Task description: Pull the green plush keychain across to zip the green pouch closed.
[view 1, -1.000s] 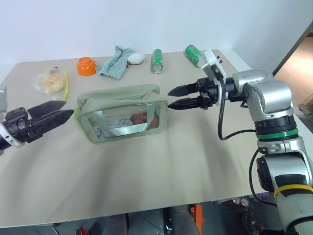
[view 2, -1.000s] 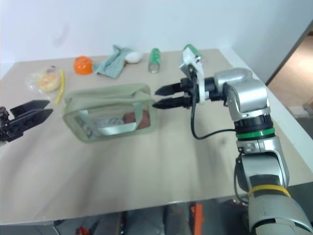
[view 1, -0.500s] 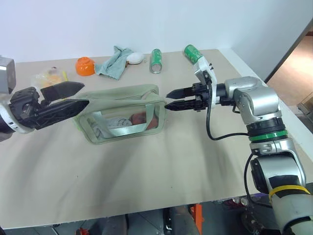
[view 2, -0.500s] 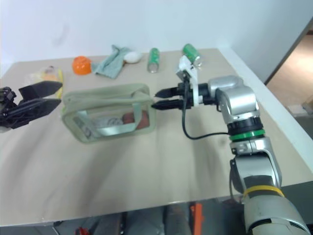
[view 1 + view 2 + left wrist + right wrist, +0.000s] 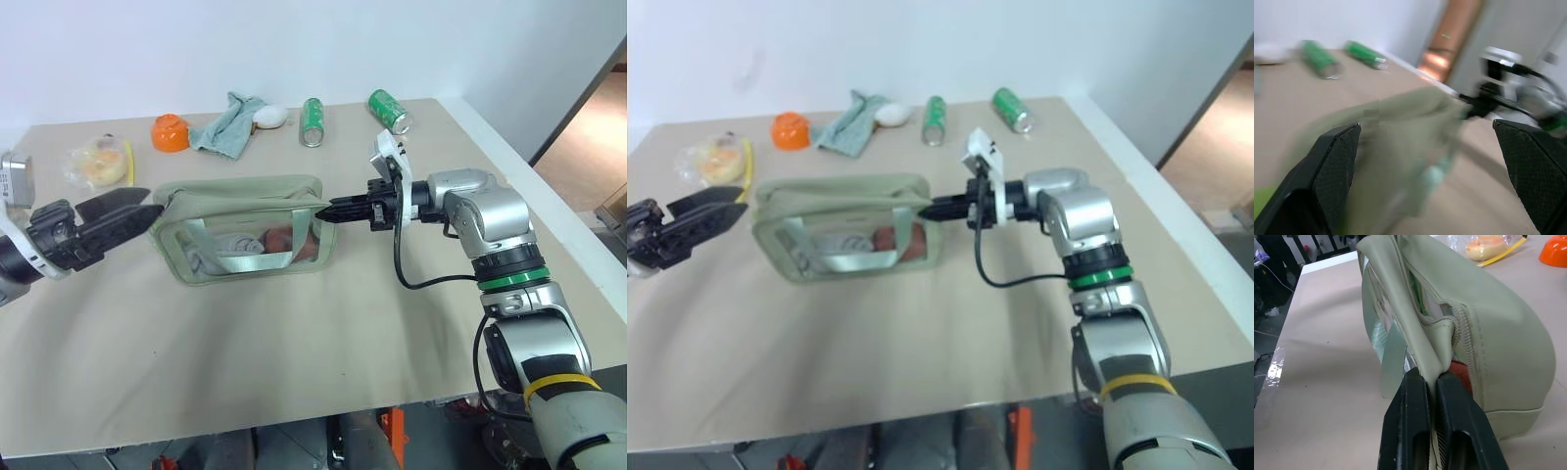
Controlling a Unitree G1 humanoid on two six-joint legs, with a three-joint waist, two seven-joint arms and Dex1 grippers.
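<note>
Right pincer (image 5: 1432, 379) pinches sage-green pouch (image 5: 245, 230) with clear windows.

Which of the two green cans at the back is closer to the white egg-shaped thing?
The can directly behind the pouch, lying just right of the white object. The other can lies farther right, toward the table's corner.
</note>
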